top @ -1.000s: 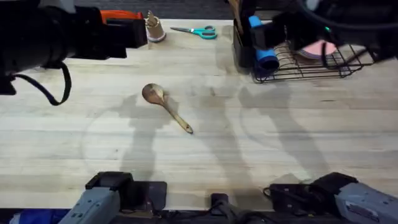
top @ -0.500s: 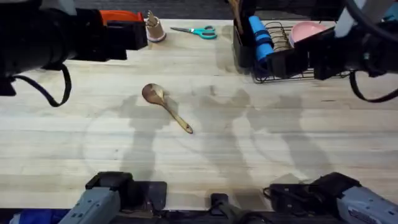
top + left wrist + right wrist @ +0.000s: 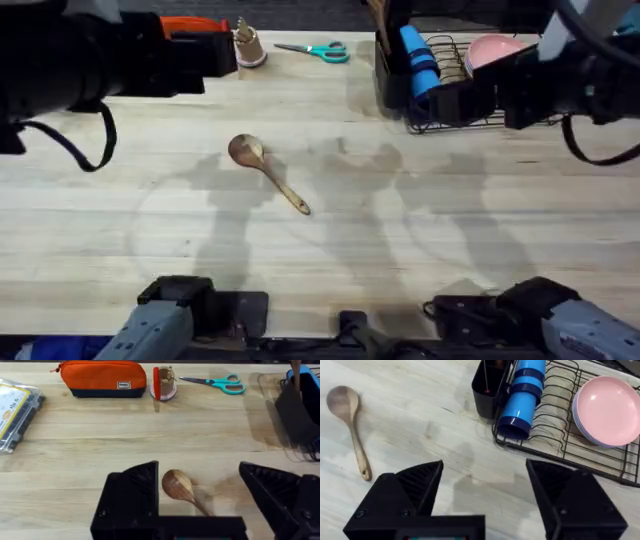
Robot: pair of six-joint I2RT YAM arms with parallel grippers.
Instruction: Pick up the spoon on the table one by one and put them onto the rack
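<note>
A wooden spoon [image 3: 268, 174] lies on the table [image 3: 330, 250], left of centre, its bowl toward the far left. In the left wrist view the spoon [image 3: 181, 488] sits on the wood between the open black fingers of my left gripper [image 3: 200, 502], which hangs above it. The black wire rack [image 3: 478, 112] stands at the far right with its tall utensil holder [image 3: 390, 70] on its left end. My right gripper [image 3: 485, 495] hovers open and holds nothing, over bare table just in front of the rack [image 3: 560, 445], with the spoon [image 3: 351, 427] well off to its side.
The rack holds a blue cup [image 3: 420, 55] and a pink plate [image 3: 492, 50]. Along the far edge lie teal scissors [image 3: 318, 50], a small wooden piece [image 3: 247, 45], an orange pencil case [image 3: 102, 377] and a clear plastic box [image 3: 15, 410]. The near half of the table is bare wood.
One second ago the right arm was over the rack; it has since drawn back toward the near side, uncovering the pink plate. The spoon and left arm have not moved.
</note>
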